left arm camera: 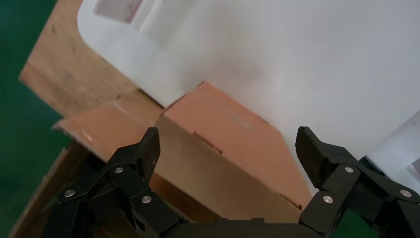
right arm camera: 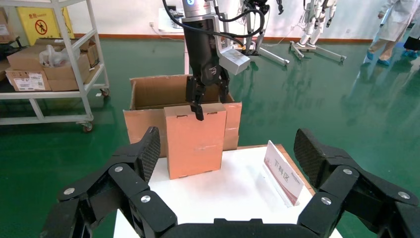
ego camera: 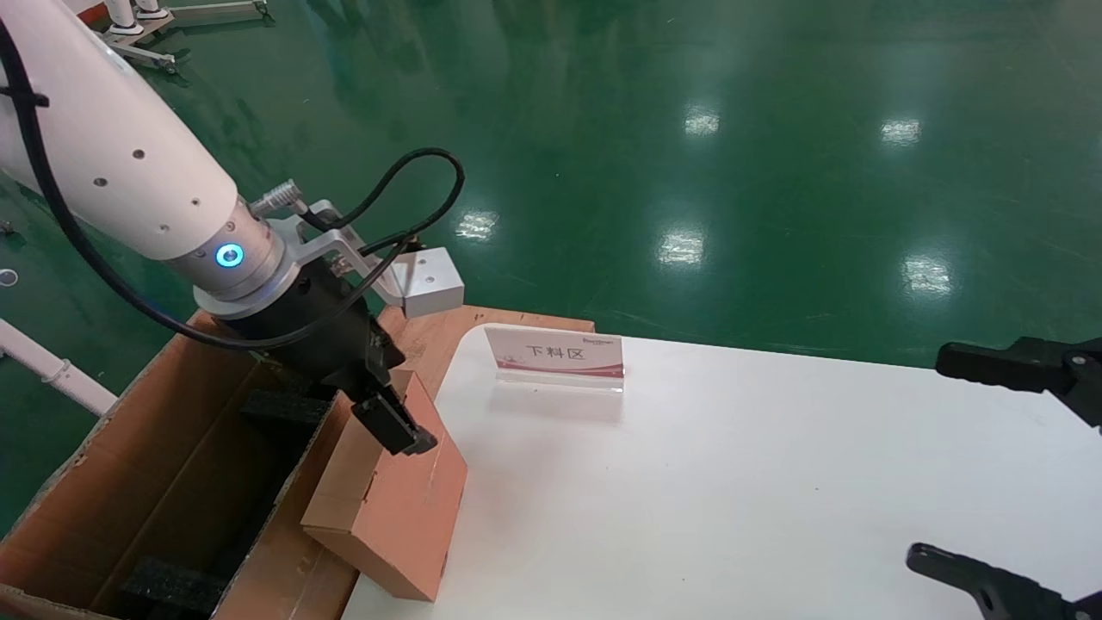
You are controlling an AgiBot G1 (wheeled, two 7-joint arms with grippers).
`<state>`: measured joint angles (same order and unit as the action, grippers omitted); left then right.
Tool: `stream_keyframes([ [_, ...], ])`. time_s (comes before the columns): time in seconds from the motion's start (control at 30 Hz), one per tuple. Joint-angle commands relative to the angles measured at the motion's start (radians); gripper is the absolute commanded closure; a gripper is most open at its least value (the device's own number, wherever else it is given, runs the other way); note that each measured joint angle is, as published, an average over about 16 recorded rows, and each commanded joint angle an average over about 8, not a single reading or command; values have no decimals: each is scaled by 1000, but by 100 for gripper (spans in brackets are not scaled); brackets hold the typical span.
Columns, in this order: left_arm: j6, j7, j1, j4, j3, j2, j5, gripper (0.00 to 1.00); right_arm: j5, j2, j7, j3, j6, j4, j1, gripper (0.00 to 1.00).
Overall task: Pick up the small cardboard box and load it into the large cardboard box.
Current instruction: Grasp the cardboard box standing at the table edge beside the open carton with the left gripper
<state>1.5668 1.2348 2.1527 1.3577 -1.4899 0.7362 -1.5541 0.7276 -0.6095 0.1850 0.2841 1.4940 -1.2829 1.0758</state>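
The small cardboard box [ego camera: 396, 508] stands upright at the near-left edge of the white table [ego camera: 732, 482], beside the large cardboard box [ego camera: 172, 465]. My left gripper [ego camera: 405, 430] is at its top edge with the jaws open and straddling it. In the left wrist view the small cardboard box [left arm camera: 237, 148] lies between the spread fingers [left arm camera: 148, 151]; one is close to a corner and the other stands apart. From the right wrist view one finger of the left gripper [right arm camera: 200, 111] overlaps the front of the small cardboard box [right arm camera: 195, 141], with the large cardboard box [right arm camera: 148, 91] behind. My right gripper [ego camera: 934, 456] is parked open at the right.
A clear sign stand with a red-and-white card [ego camera: 555, 353] is on the table's far side. Black foam blocks [ego camera: 284, 405] lie inside the large box. A wooden board [ego camera: 482, 323] shows under the table. A shelf cart with cartons [right arm camera: 49, 64] stands on the green floor.
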Motion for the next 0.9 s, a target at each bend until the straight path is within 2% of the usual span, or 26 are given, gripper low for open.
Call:
stream_keyframes([
  [0.03,-2,25,15,0,-30,4,4,0,0,0,0,0,0,0,0,0],
  [0.5,-12,137,92,1,-182,25,35,0,-1,0,-1,1,0,0,0,0],
  [0.9,-34,187,105,1,-270,34,57,0,-1,1,-1,2,-1,0,0,0],
])
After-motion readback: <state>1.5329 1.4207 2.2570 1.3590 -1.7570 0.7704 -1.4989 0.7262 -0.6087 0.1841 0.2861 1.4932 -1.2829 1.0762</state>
